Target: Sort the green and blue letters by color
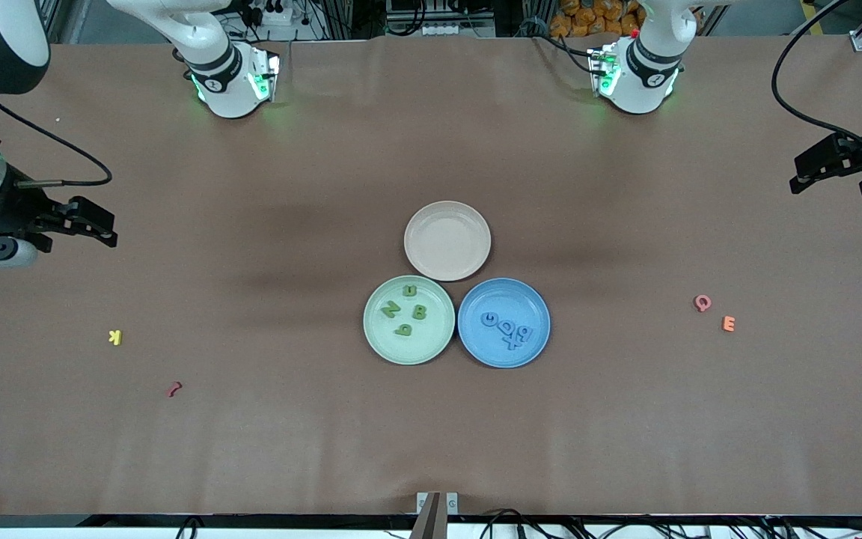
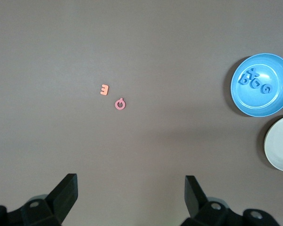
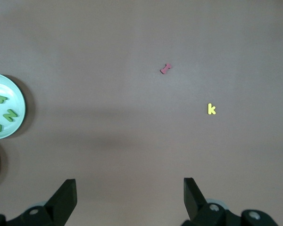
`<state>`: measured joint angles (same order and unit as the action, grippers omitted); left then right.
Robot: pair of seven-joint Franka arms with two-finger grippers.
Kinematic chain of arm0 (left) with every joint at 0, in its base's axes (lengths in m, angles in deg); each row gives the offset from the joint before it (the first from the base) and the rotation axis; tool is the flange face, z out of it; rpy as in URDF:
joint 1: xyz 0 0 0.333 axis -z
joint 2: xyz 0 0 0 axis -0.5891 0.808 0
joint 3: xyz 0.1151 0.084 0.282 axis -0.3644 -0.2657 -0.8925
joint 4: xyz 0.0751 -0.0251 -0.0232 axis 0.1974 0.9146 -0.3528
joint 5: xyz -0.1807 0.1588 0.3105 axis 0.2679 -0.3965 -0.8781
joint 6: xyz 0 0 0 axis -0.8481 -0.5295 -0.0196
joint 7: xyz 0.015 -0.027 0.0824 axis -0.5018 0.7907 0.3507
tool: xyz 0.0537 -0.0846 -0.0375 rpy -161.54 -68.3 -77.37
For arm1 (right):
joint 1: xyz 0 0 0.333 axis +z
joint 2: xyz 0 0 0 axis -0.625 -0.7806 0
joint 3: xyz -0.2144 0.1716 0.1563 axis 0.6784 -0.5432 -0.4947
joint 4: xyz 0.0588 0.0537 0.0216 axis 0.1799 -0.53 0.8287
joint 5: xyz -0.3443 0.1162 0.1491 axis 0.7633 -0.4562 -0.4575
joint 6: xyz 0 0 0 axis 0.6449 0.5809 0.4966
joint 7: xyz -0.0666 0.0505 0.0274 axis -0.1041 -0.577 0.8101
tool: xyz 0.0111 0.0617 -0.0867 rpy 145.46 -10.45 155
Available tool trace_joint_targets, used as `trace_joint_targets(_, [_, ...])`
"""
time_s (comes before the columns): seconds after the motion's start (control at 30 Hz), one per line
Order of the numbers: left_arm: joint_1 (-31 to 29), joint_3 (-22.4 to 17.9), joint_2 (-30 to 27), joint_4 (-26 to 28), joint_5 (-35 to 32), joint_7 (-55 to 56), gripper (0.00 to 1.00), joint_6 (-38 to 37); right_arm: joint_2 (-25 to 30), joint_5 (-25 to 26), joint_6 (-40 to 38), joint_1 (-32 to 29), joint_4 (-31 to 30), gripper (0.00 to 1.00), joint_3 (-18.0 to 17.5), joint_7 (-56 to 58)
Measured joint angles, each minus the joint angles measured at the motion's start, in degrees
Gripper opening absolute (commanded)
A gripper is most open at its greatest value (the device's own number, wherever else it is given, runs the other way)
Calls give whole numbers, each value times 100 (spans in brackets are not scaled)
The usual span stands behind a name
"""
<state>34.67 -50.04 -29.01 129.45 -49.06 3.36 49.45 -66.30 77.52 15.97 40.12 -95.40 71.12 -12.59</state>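
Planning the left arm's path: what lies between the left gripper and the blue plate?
Only the pink Q and orange E, seen in the front view between the open left gripper and the blue plate; the rest is bare tabletop.

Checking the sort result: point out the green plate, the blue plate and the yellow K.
green plate (image 1: 375, 338): front view, bare inner rim nearest the camera.
blue plate (image 1: 530, 298): front view, bare floor beside the letters.
yellow K (image 1: 115, 337): front view, the letter's middle.
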Motion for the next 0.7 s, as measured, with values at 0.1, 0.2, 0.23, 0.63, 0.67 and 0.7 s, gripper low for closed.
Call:
trace_joint_targets(0.1, [1,4,19,0,0,0,100,0,44,0,0,-1,-43,100,53,52])
trace_joint_targets(0.2, [1,5,27,0,0,1,100,0,98,0,0,-1,-95,100,82,99])
trace_joint_targets(0.23, [1,6,29,0,0,1,100,0,113,0,0,-1,-114,100,89,115])
trace_joint_targets(0.63, [1,8,31,-1,0,3,100,0,139,-1,0,-1,-175,100,107,185])
trace_joint_targets(0.67, [1,7,33,-2,0,3,100,0,139,-1,0,-1,-175,100,107,202])
trace_joint_targets(0.7, [0,7,36,-2,0,3,100,0,139,-2,0,-1,-175,100,107,223])
